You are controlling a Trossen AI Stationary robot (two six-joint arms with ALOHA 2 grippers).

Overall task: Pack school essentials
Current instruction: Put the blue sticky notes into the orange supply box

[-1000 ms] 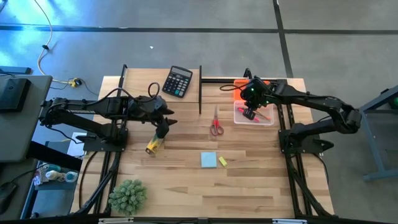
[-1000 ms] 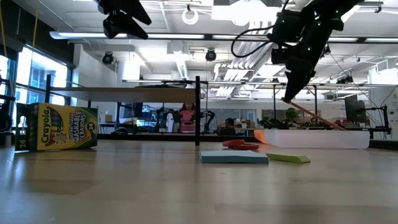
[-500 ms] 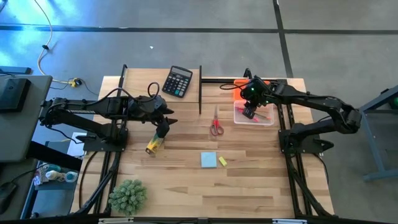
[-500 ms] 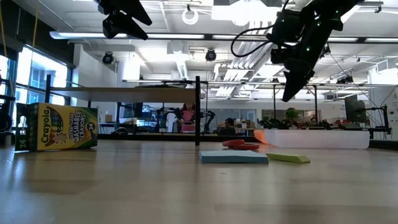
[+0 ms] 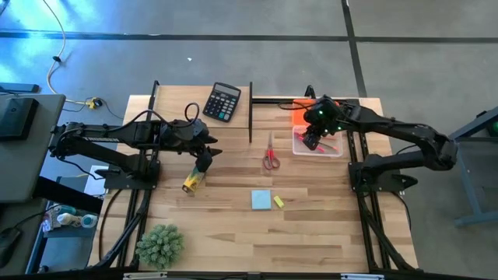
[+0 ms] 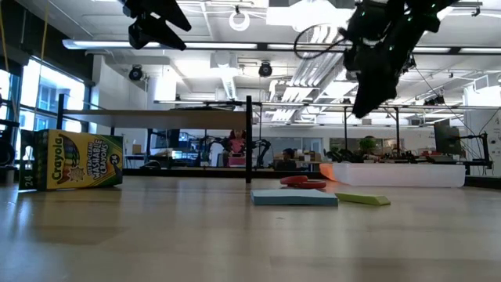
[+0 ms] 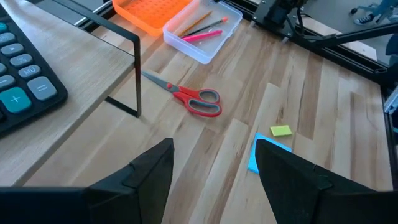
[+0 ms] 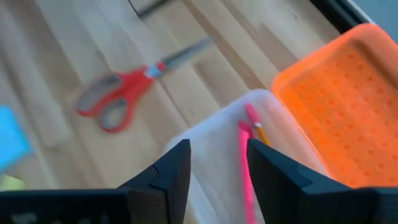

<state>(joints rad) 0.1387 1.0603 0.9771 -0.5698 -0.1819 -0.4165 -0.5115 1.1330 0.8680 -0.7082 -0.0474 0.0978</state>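
My right gripper [image 5: 312,142] hangs open above a clear box [image 5: 327,148] at the table's far right. In the box lie a pink pen [image 8: 249,158] and a pencil [image 8: 260,134]. An orange lid [image 8: 336,93] lies just behind the box. Red-handled scissors [image 5: 270,155] lie flat mid-table. Nearer the front lie a blue note pad [image 5: 261,200] and a small yellow block [image 5: 278,201]. My left gripper [image 7: 214,168] hovers open and empty, high over the table's left side, above a Crayola crayon box [image 6: 70,160].
A black calculator [image 5: 222,101] lies at the far edge. Beside it a black metal frame [image 5: 250,117] stands upright. A spiky green plant [image 5: 159,245] stands at the near left corner. Bare wood stretches along the near edge.
My right gripper has opened and let go of a pencil. The pencil had hung slanting from its fingers, with its lower end in the clear box. It now lies in the box. The left arm has kept still.
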